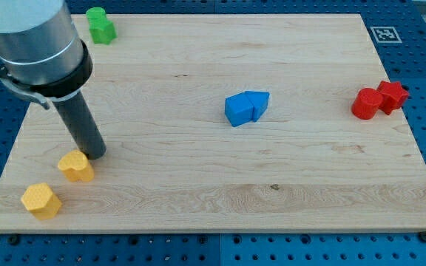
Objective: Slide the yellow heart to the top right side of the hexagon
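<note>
Camera view, sole entry. Progress, as I judged it: nearly done. Yellow heart (76, 166) already lay up and to the view's right of the yellow hexagon (41, 200), near it but apart; only a small nudge or nothing remained. My tip (96, 156) rested at the heart's upper right edge, touching or just beside it. No gripper fitted, so nothing to open or close; the rod held nothing. Heart: orange-yellow, lobed, flat on the board (198, 185), unobstructed. Well away from my tip: green block (100, 25), two blue blocks (246, 107), two red blocks (378, 100).
</note>
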